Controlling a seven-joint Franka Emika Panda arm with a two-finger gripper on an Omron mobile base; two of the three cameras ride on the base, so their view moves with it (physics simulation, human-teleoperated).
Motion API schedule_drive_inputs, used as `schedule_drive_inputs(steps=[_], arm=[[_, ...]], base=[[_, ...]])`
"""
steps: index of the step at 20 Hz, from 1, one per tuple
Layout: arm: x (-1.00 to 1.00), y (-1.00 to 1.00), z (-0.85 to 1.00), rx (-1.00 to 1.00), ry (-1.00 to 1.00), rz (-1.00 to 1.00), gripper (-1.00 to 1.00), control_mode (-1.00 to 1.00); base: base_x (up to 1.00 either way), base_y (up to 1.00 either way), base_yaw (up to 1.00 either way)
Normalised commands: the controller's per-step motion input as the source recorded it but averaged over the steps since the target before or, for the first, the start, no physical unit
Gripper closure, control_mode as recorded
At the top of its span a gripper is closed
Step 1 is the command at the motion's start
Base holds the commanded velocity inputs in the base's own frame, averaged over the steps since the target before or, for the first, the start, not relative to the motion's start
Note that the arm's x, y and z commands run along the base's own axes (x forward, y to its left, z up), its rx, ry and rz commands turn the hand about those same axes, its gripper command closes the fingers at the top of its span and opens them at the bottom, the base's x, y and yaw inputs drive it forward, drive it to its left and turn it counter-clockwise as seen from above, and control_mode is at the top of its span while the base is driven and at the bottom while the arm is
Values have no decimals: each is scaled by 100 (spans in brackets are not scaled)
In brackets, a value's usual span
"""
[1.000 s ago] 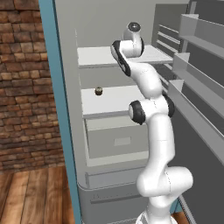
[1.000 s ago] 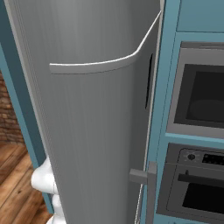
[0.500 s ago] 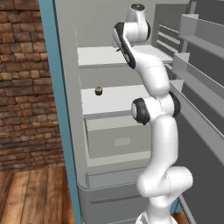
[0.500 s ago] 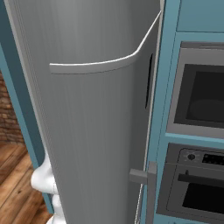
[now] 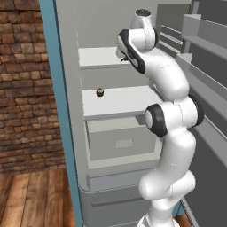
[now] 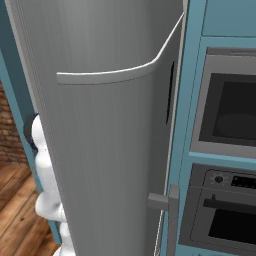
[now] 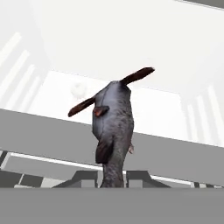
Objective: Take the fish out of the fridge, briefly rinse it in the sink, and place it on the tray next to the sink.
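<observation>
Since the fish (image 7: 113,131) stands gripped between the two finger tips of the end effector (image 7: 113,178) in the hand view, with nothing under its body, I judge the first step nearly done: the fish is picked up, and the end effector is clenched on its lower end. It is still inside the fridge (image 5: 111,155), for white inner walls and a shelf edge lie behind it. Left to do, as I read it: draw the fish out, rinse it in the sink, and lay it on the tray.

In the left base view the arm reaches up into the open fridge at the level of the upper shelf (image 5: 99,57); a small brown cupcake (image 5: 100,92) sits on the shelf below, above a pale drawer (image 5: 119,142). The hand is hidden behind the arm's own wrist there, so the grip cannot be read from that side. The right base view looks at the outside of the open grey door (image 6: 110,150), with ovens (image 6: 225,150) set in the blue cabinets to its right. The hand view alone settles what is held.
</observation>
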Motion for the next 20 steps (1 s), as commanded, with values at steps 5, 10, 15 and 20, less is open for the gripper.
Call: schedule_drive_inputs(steps=[5, 10, 15, 20], arm=[[-100, 0, -77, 0, -42, 0, 100, -100], [-100, 2, -3, 0, -48, 0, 100, -100], [-100, 18, -92, -2, -13, 3, 100, -100], [-98, 2, -25, 0, -9, 3, 100, -100]], base=[[0, 0, 0], [0, 0, 0], [0, 0, 0], [0, 0, 0]])
